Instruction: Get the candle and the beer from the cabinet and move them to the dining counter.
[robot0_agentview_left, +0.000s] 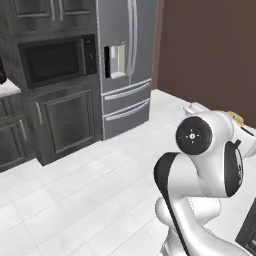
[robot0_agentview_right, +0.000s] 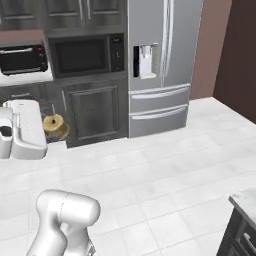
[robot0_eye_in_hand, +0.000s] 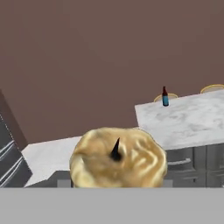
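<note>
Pale-yellow wax fills the lower centre of the hand view: the stubby candle (robot0_eye_in_hand: 118, 159) with its black wick sits directly in front of the camera, clamped in the two-finger gripper (robot0_agentview_right: 52, 131). In the right base view the same candle (robot0_agentview_right: 55, 125) projects from the white hand, held in the air well above the white tiled floor (robot0_agentview_right: 150, 175). The fingertips themselves are hidden behind the wax.

Ahead of the gripper, well apart from it, stands the long white-grey marble dining counter (robot0_eye_in_hand: 183, 122) over its dark grey base. A small blue beer bottle (robot0_eye_in_hand: 165, 97) with a dark red neck is upright on the counter's far edge, near the corner closest to the gripper. Two round yellow stools (robot0_eye_in_hand: 166, 97) show just behind that edge. A plain brown wall (robot0_eye_in_hand: 87, 52) lies beyond.

Between the gripper and the counter the floor is open. To the side, a stainless steel refrigerator (robot0_agentview_right: 160, 60) and dark charcoal oven cabinetry (robot0_agentview_right: 90, 90) stand well apart from the arm.
</note>
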